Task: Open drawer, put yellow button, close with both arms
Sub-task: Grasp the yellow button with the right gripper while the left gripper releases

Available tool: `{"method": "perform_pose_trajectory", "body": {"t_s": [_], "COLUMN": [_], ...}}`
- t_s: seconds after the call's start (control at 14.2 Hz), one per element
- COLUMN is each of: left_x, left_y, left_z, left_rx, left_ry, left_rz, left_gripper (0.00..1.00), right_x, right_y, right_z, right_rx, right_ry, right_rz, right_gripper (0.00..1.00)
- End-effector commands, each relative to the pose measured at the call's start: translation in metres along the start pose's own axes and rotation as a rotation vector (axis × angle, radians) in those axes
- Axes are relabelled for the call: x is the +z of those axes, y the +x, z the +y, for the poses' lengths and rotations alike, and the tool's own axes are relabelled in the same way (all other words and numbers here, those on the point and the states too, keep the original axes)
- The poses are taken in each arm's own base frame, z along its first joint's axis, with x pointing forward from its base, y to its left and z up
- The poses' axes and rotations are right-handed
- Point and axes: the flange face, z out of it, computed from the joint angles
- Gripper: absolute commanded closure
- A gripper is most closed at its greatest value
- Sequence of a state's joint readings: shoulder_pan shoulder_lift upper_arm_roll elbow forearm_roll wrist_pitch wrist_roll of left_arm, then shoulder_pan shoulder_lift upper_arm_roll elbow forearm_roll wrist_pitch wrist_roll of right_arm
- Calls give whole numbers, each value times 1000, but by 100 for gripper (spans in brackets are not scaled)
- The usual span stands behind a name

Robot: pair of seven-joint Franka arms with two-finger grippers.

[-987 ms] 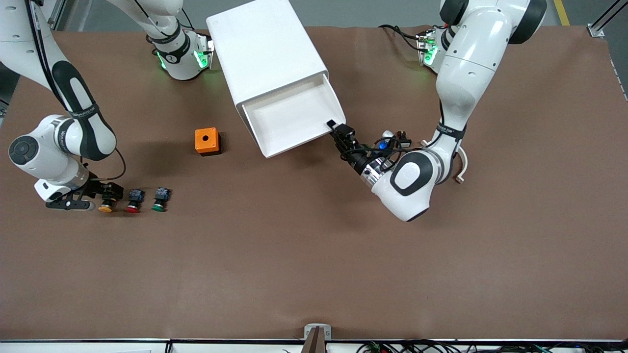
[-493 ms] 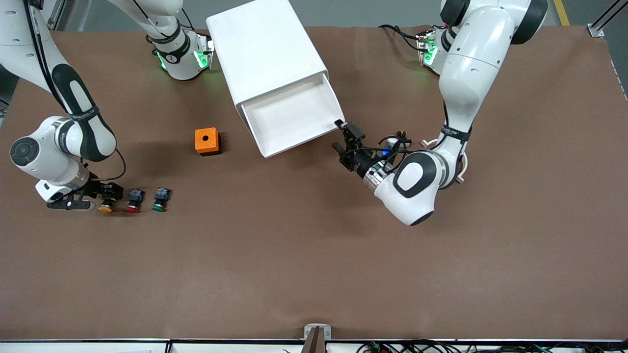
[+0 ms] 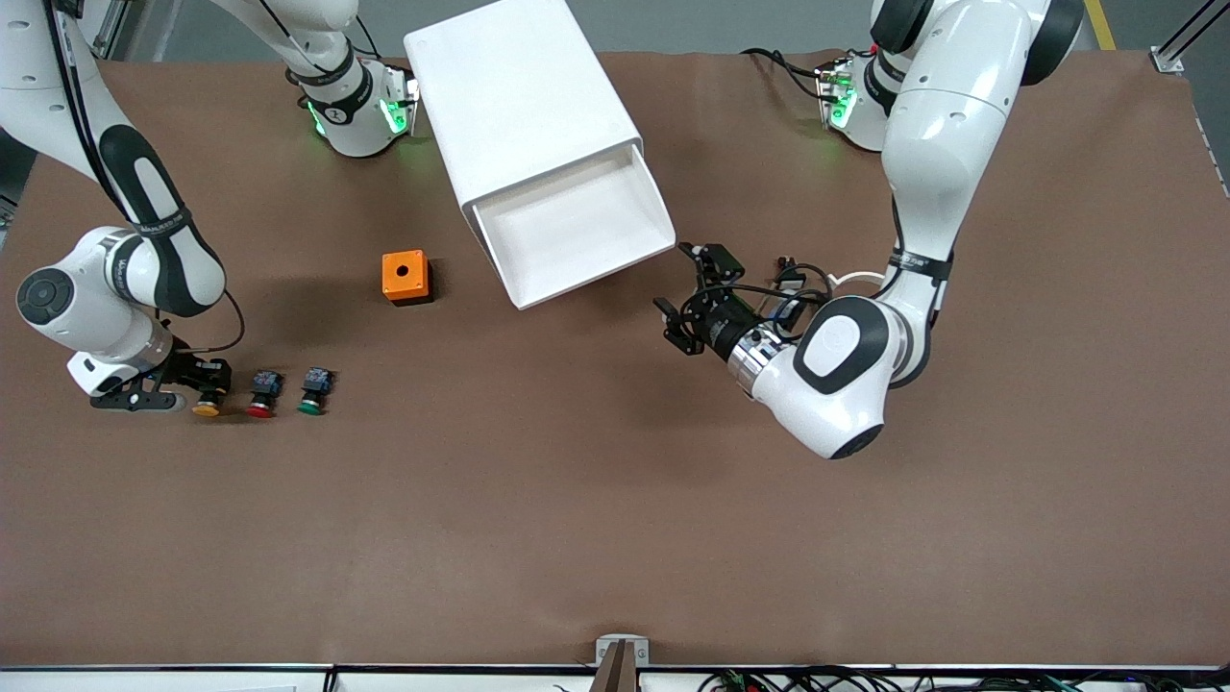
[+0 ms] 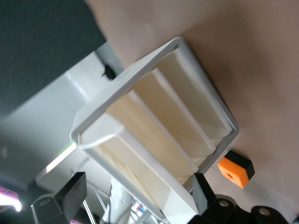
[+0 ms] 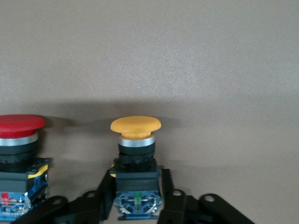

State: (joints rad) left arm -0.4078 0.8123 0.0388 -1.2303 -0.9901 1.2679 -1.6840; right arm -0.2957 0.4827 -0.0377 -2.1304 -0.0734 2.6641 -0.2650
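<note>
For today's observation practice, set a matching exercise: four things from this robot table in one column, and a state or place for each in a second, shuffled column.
Column one:
1. top white tray drawer
2. small yellow-capped push-button
3. left gripper
4. orange square box with a hole

Column two:
a. between the closing fingers of the right gripper
b. pulled out of the white cabinet
c. alone on the brown table, beside the cabinet toward the right arm's end
d. open, just off the drawer's corner

Pairs: 1-b, 2-a, 3-d, 4-c
</note>
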Motion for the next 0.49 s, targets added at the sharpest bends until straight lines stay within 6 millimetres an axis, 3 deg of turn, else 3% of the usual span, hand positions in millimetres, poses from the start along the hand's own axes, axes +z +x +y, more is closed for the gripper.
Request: {"method": "perform_pose_trajectory", "body": {"t_s": [0.0, 0.14, 0.42], "left_x": [-20, -38, -58], "left_y": [-8, -28, -63], "left_z": [-16, -36, -54], "left_rx": [228, 420, 668], "left_ry": [-57, -143, -302], "left_rz": [108, 224, 428], "left_gripper": [0, 0, 0], "right_x": [-1, -24, -124], "right_y": [1, 10, 44], "right_z": [1, -3, -37], "right_rx": [-5, 5, 61], "right_ry": [19, 36, 120], "right_rz": [-26, -50, -150], "right_gripper": [100, 100, 100]}}
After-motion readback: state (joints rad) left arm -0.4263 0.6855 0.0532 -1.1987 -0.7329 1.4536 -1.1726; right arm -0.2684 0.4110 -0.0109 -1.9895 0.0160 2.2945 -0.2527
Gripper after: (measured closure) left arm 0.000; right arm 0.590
